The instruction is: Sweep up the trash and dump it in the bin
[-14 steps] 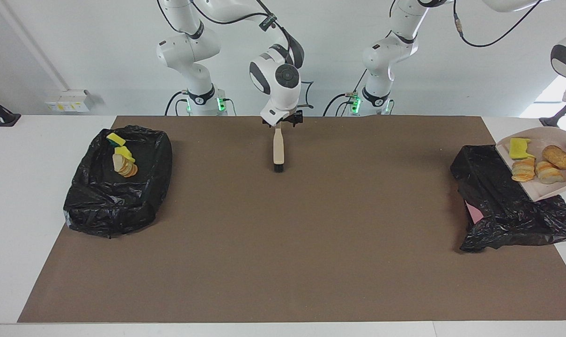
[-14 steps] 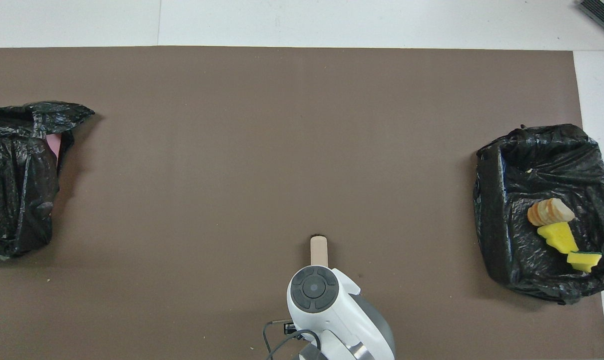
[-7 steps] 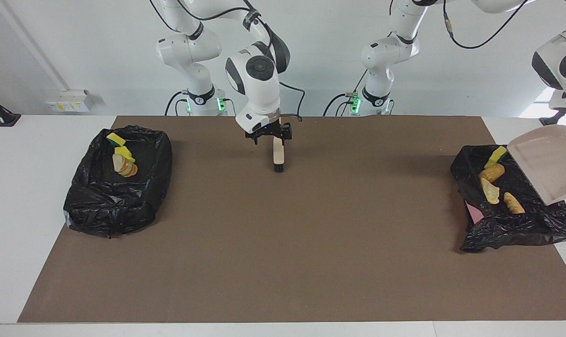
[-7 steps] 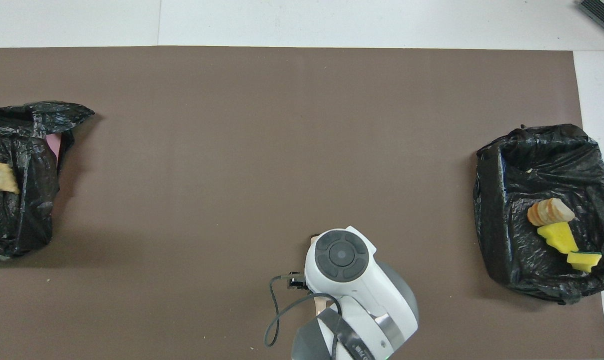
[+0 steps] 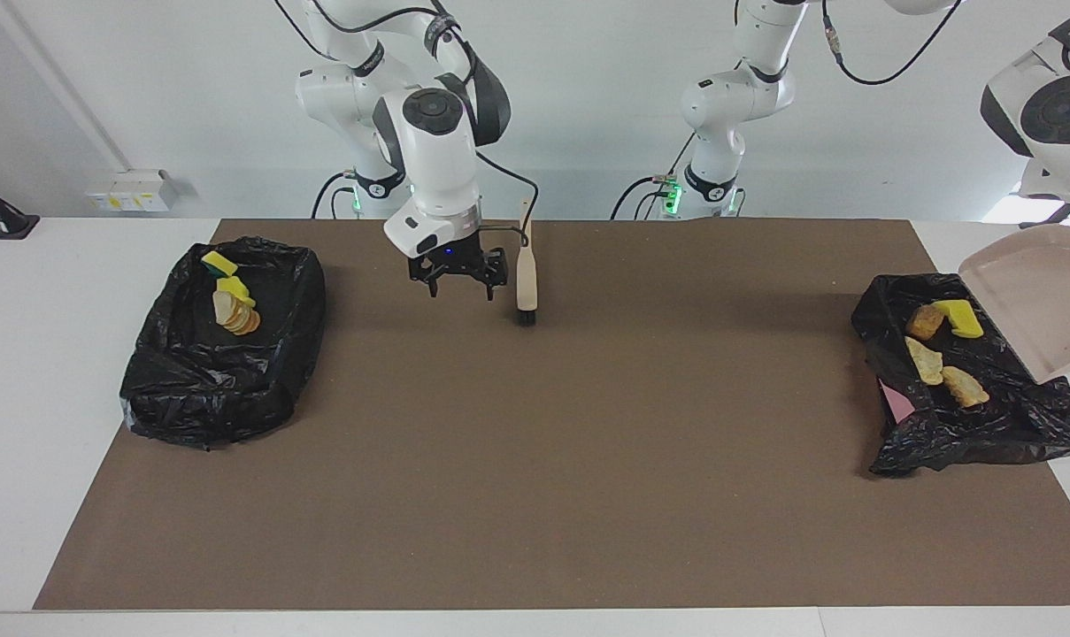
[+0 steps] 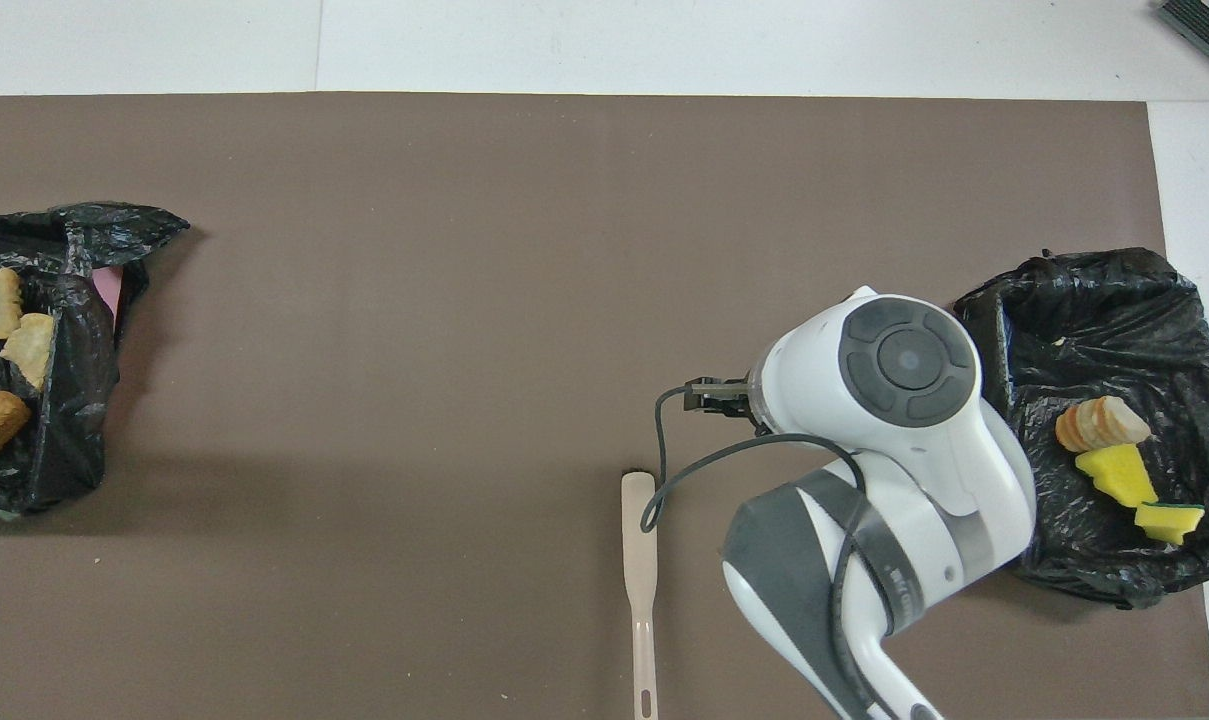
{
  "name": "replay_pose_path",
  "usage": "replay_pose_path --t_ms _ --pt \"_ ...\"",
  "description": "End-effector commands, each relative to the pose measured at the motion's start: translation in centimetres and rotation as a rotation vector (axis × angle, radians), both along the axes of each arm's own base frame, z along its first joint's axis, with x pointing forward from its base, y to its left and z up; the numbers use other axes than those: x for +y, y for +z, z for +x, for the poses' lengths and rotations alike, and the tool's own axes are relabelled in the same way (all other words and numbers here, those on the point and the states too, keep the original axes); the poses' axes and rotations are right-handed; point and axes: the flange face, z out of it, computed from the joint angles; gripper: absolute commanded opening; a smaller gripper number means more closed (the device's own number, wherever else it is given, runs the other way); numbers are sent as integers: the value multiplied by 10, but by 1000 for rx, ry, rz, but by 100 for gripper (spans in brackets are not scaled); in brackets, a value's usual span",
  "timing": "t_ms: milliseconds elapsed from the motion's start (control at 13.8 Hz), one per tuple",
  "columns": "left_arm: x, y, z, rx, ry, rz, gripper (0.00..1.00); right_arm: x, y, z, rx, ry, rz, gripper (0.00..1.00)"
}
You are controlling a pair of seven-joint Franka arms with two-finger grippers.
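Note:
The beige brush lies on the brown mat near the robots, bristles pointing away from them; it runs off the bottom edge of the overhead view. My right gripper hangs open and empty well above the mat beside it. The left arm holds the beige dustpan tilted over the black-bagged bin at its end of the table; the gripper itself is out of view. Trash lies in that bin: a yellow sponge and bread chunks.
A second black-bagged bin at the right arm's end holds sponge pieces and bread slices. The right arm's wrist hides part of the mat from overhead. White table borders the mat.
The right gripper rose and moved toward the right arm's end. The left arm tipped the dustpan up and the trash slid into the bin.

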Motion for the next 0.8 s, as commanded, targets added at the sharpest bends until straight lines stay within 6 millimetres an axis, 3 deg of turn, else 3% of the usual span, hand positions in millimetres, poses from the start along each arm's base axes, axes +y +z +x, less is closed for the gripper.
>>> replay_pose_path --t_ms 0,145,435,724 --pt "-26 1 -6 8 34 -36 0 -60 31 32 -57 -45 -11 100" --pt "-53 -6 -5 31 29 -78 0 -98 48 42 -84 -58 -13 100" --pt "-125 -18 -9 83 23 -188 0 -174 97 36 -134 -68 -18 100" --pt "-165 -30 -16 29 111 -363 0 -231 142 27 -72 13 -36 100"
